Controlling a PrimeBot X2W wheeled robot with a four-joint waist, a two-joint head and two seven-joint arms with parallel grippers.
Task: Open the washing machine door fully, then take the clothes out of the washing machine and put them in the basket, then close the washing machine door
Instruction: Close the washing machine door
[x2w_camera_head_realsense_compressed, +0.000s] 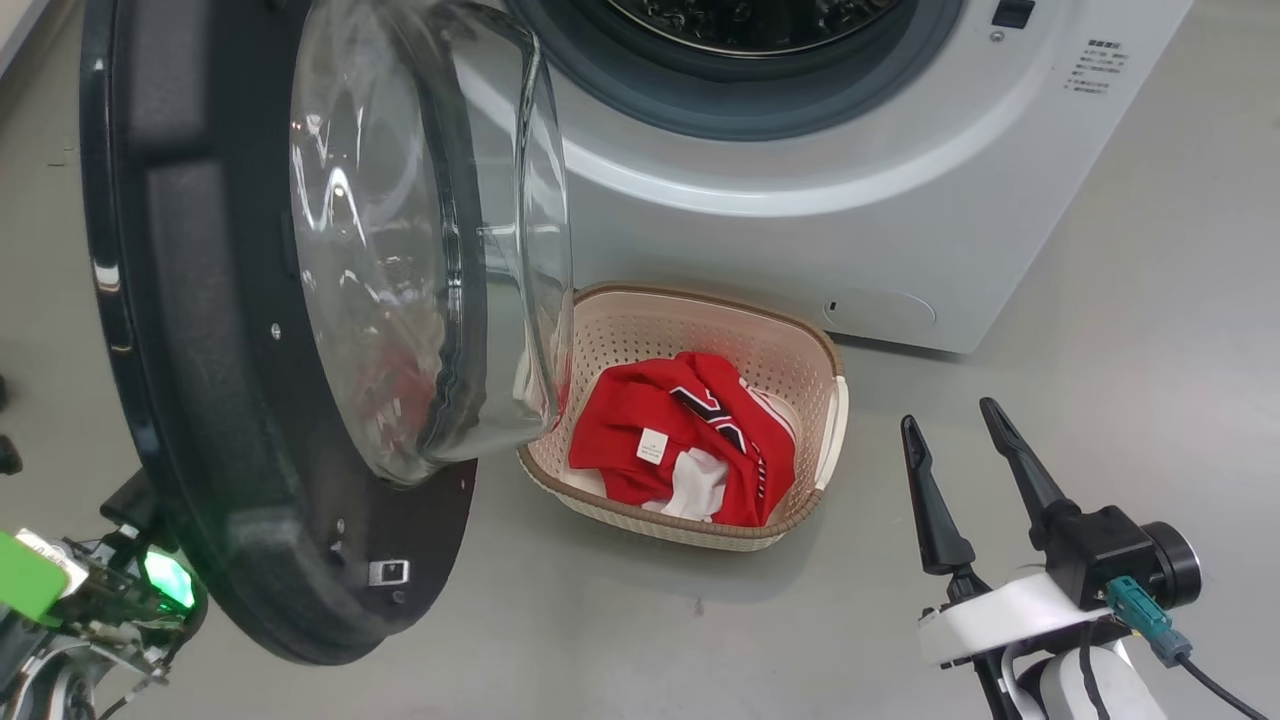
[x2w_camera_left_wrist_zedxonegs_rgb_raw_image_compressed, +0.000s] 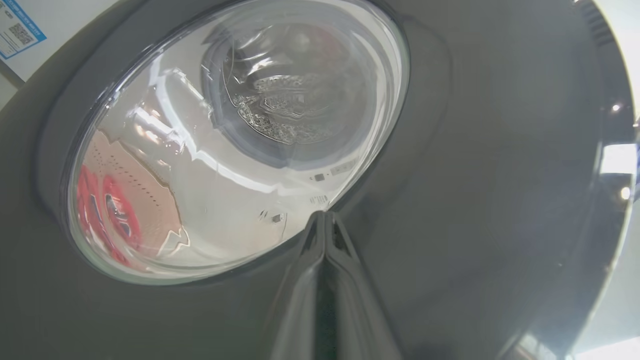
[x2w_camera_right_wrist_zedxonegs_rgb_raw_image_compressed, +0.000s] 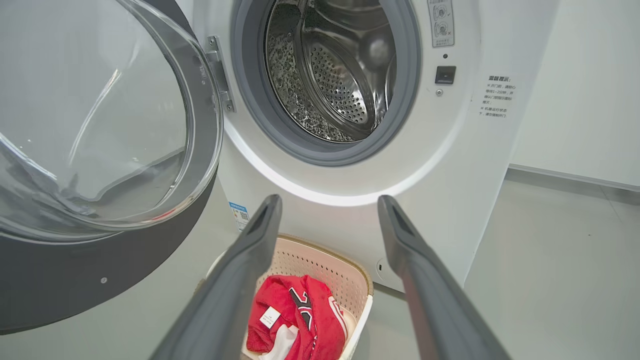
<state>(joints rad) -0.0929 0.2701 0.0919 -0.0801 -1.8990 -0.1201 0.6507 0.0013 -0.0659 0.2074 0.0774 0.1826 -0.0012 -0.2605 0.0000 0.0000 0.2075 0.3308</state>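
Note:
The washing machine door (x2w_camera_head_realsense_compressed: 200, 330) stands swung out at the left, and its glass bowl (x2w_camera_head_realsense_compressed: 430, 230) overlaps the basket's left end in the head view. The cream basket (x2w_camera_head_realsense_compressed: 790, 345) sits on the floor before the washing machine (x2w_camera_head_realsense_compressed: 800, 200) and holds the red and white clothes (x2w_camera_head_realsense_compressed: 680, 430). The drum (x2w_camera_right_wrist_zedxonegs_rgb_raw_image_compressed: 340, 75) shows bare perforated steel. My left gripper (x2w_camera_left_wrist_zedxonegs_rgb_raw_image_compressed: 325, 216) is shut, its tips against the door's dark outer face (x2w_camera_left_wrist_zedxonegs_rgb_raw_image_compressed: 450, 200) at the glass edge. My right gripper (x2w_camera_head_realsense_compressed: 950, 415) hangs open, right of the basket and holding nothing; from its wrist I see the clothes (x2w_camera_right_wrist_zedxonegs_rgb_raw_image_compressed: 300, 315) below.
Grey floor (x2w_camera_head_realsense_compressed: 1100, 330) lies right of the basket. A small round flap (x2w_camera_head_realsense_compressed: 880, 310) sits low on the machine's front and a blue sticker (x2w_camera_right_wrist_zedxonegs_rgb_raw_image_compressed: 240, 212) on its left side. A white wall (x2w_camera_right_wrist_zedxonegs_rgb_raw_image_compressed: 575, 100) rises to the machine's right. My left wrist (x2w_camera_head_realsense_compressed: 150, 585) glows green behind the door.

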